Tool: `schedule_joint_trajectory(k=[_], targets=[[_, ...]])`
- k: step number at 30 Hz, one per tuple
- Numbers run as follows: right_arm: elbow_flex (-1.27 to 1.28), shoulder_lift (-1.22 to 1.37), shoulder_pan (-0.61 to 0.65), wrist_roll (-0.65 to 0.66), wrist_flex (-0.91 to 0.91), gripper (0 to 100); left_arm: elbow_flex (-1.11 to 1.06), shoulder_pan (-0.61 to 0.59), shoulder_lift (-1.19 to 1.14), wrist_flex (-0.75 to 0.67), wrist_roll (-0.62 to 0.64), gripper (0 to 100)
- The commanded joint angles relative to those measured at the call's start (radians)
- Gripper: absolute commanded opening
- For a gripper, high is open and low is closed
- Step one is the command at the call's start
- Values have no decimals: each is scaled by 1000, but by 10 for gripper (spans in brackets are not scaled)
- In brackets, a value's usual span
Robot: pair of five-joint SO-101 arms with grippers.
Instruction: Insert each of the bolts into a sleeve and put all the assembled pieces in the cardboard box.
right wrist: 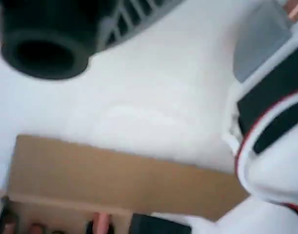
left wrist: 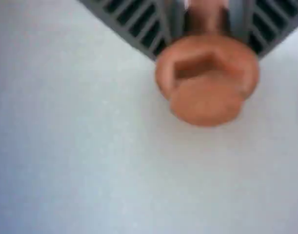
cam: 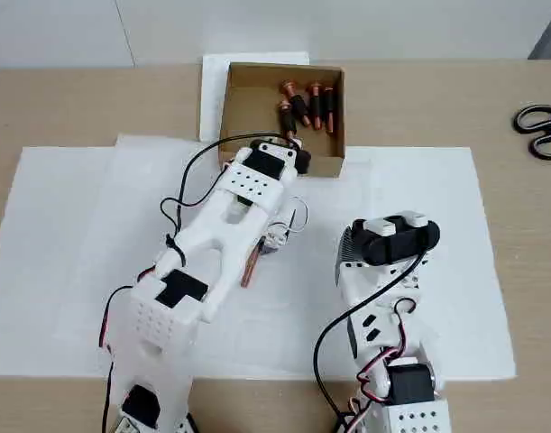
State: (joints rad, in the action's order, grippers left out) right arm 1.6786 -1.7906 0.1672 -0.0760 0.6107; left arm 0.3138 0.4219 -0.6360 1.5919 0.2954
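My left gripper [left wrist: 207, 19] is shut on a copper bolt [left wrist: 207, 80], whose flanged head faces the camera over white sheet. From above, that bolt [cam: 251, 263] hangs slanted under the left gripper [cam: 269, 238], just below the folded left arm. In the right wrist view my right gripper [right wrist: 66, 24] is shut on a black sleeve [right wrist: 44, 51] with its open bore showing. Seen from above, the right gripper [cam: 347, 253] sits right of the bolt, a short gap away. The cardboard box [cam: 235, 99] stands at the back and holds several assembled pieces [cam: 307, 104].
A white sheet [cam: 77, 225] covers the middle of the wooden table. Scissors [cam: 541, 126] lie at the far right edge. The left arm's wrist [cam: 266, 167] rests close to the box's near wall [right wrist: 114, 175].
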Motion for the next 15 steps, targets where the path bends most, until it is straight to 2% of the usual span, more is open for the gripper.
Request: schedule_joint_trajectory(k=[1,8,15], targets=[[5,-21,-7,5,-16,3,47,51,35,5,6,7],[5,-21,-2,9,-21,3,246,63,203,0,20,7],[0,-21,-2,9,-24,3,315,54,361,-3,14,7]])
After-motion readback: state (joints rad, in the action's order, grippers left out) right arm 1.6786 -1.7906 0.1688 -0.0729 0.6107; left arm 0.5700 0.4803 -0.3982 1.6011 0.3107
